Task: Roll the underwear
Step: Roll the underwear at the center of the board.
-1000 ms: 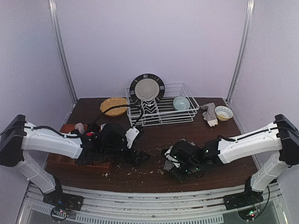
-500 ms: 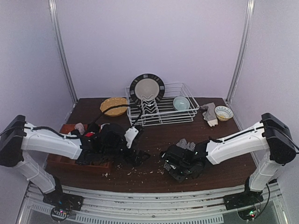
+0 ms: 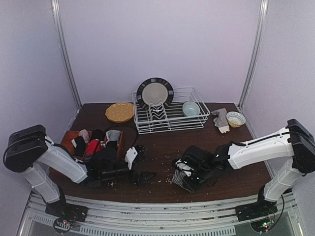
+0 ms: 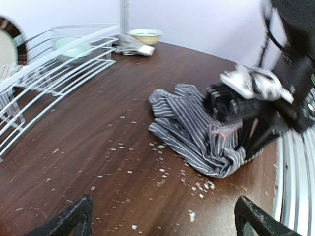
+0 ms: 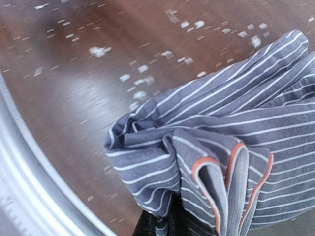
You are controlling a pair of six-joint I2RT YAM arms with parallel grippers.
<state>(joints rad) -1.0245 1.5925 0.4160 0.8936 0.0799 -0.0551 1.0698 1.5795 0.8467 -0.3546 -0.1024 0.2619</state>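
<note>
- The right hand (image 3: 189, 176) was closed tight on the striped underwear (image 4: 197, 130), with folds of it gathered between its fingers at the garment's end nearest the counter's (image 3: 162, 142) front edge.
- The left hand (image 4: 165, 223) hung low with its fingers wide apart and empty. It faced the garment across a bare stretch of speckled wood, near it but not touching.
- The garment lay right of centre, crumpled, with its length seemingly slanting away from the front edge. Any rolling looked to start from the right arm's side.
- The cloth was thin, soft and grey-blue with fine white stripes and an orange-piped hem.
- The other underwear (image 3: 93, 145), red and black pieces, sat heaped in a wooden tray (image 3: 69, 135) on the left.
</note>
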